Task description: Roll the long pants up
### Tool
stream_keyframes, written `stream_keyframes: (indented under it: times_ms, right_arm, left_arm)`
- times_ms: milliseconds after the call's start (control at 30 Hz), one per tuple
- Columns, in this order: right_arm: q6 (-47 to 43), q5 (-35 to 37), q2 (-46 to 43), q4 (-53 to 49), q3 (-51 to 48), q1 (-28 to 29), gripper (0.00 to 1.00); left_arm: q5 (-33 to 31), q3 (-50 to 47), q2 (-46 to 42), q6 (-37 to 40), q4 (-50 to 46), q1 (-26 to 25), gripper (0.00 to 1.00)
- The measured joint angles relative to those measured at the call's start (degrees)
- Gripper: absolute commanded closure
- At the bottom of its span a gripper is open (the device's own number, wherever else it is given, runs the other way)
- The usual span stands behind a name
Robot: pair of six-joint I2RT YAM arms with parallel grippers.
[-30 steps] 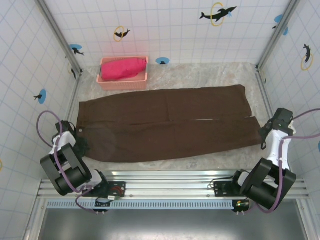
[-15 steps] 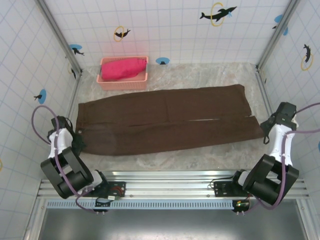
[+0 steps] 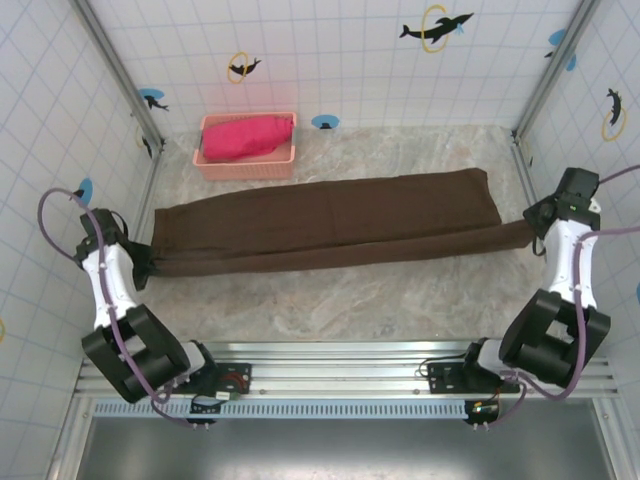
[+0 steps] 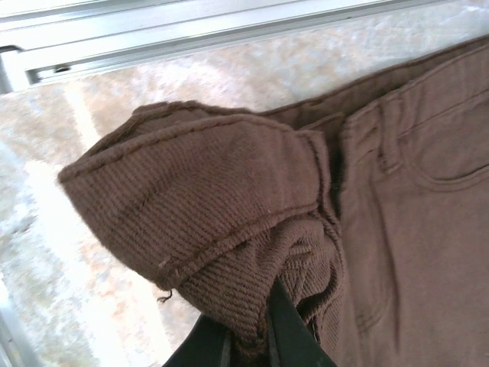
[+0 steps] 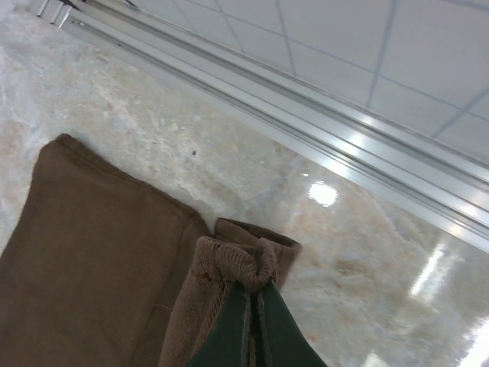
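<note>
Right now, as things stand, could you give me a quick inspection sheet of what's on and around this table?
Surface: marbled tabletop, bare along the front.
Job's things: long pants, dark brown, stretched lengthwise across the table, held at both ends.
Clutter: pink basket at the back left, holding a pink-red cloth.
Grippers: left gripper shut on the waistband end; right gripper shut on a leg hem.
Cables: a purple cable loops from each arm, apart from the pants.
Surroundings: tiled walls with dolphin stickers; metal rail at the near edge.
</note>
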Motion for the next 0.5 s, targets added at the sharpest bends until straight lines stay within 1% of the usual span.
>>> stream_keyframes:
  times_ms: [100, 267, 500]
  right_arm:
    - [0.4, 0.3, 4.1, 2.4, 1.0, 1.9, 1.00]
    - [-0.1, 3.0, 8.6, 5.4, 2.9, 5.0, 1.00]
    - [-4.0, 5.9, 13.3, 9.4, 9.0, 8.9, 1.00]
  left_arm:
    - [0.1, 4.0, 5.1, 0.4, 0.7, -1.6, 1.00]
    - [-1.4, 9.8, 11.0, 1.5, 2.7, -5.1, 1.00]
    - [-2.4, 13.8, 14.3, 1.5, 3.9, -7.0, 1.00]
